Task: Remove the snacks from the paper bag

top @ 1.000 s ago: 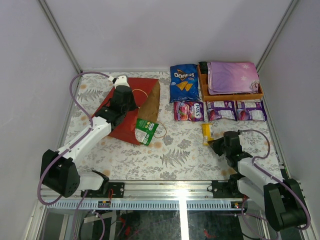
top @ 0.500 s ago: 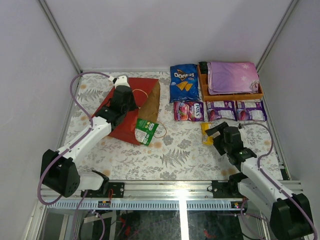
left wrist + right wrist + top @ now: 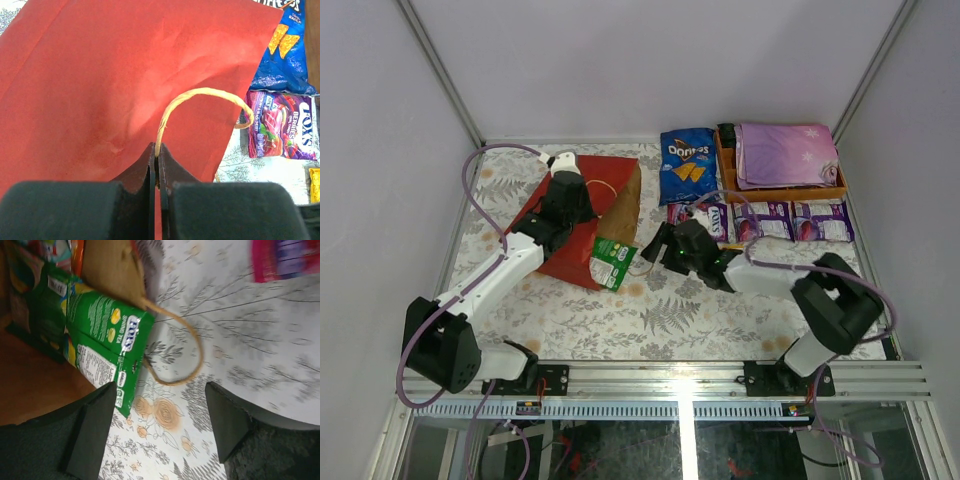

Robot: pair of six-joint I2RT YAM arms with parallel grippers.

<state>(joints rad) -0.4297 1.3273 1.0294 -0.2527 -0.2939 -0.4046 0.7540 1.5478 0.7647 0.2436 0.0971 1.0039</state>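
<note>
We have the L gripper (image 3: 156,150) pinched fully closed on the upper loop handle (image 3: 200,95) of the paper bag (image 3: 615,168). The bag lies on its side at the table's (image 3: 680,310) left, mouth facing the R arm. The R gripper (image 3: 160,405) is wide open w/ nothing between its jaws, low over the table just beside that mouth. The green packet (image 3: 107,347) pokes out of the mouth, prob. about half out, though the wrist view is too tight to be sure. It sits ahead of the R gripper and off toward one finger, not centred in the gap. Its long axis runs out of the bag toward us. The lower loop handle (image 3: 192,357) lies right in the gap, so a straight reach could snag it. The R arm is nearer; the Doritos bag (image 3: 687,165) is already out.
</note>
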